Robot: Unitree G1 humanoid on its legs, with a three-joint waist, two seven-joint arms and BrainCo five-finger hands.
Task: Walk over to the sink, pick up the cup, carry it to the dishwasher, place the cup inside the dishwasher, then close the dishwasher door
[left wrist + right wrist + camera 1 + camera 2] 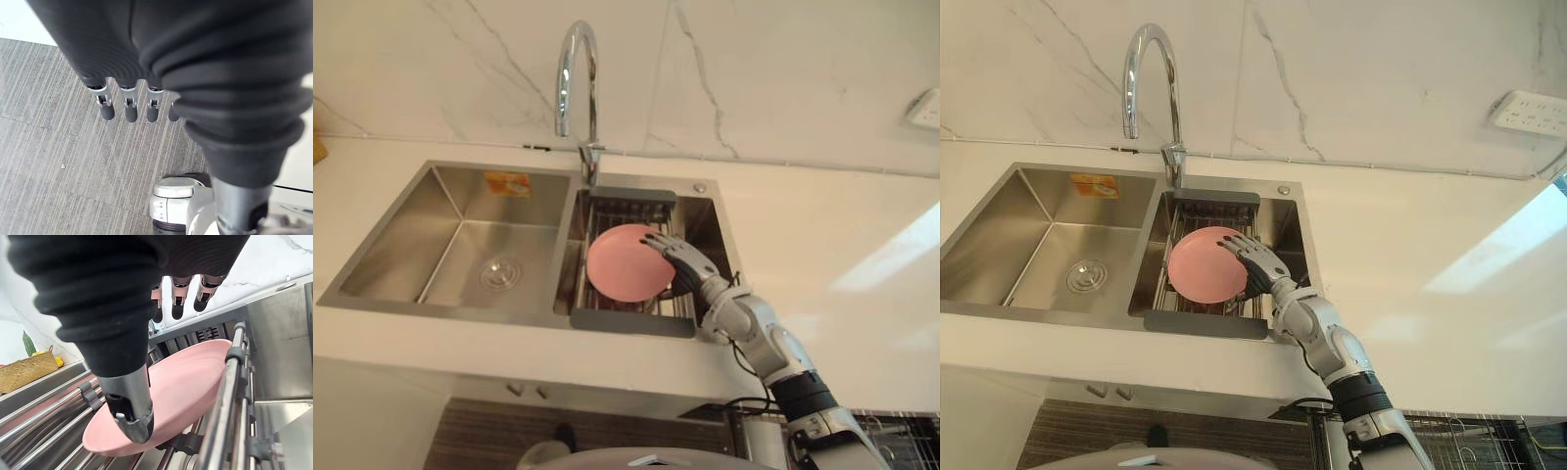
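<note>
No cup shows; a round pink plate (622, 262) leans in the dish rack (631, 319) over the sink's right basin. My right hand (690, 262) reaches down into that basin at the plate's right rim. In the right wrist view its fingers (178, 303) stretch straight past the rim of the plate (190, 387) and its thumb (132, 413) lies on the plate's near side, neither clamped on it. My left hand (127, 105) hangs with straight fingers over the grey striped floor, holding nothing.
The steel double sink (460, 245) has a bare left basin with a drain. A curved chrome faucet (578, 78) rises behind the divider. White counter runs to the right, with a wall socket (925, 108). A wire rack (1469, 441) shows below the counter's right. A woven basket (24, 374) stands to one side.
</note>
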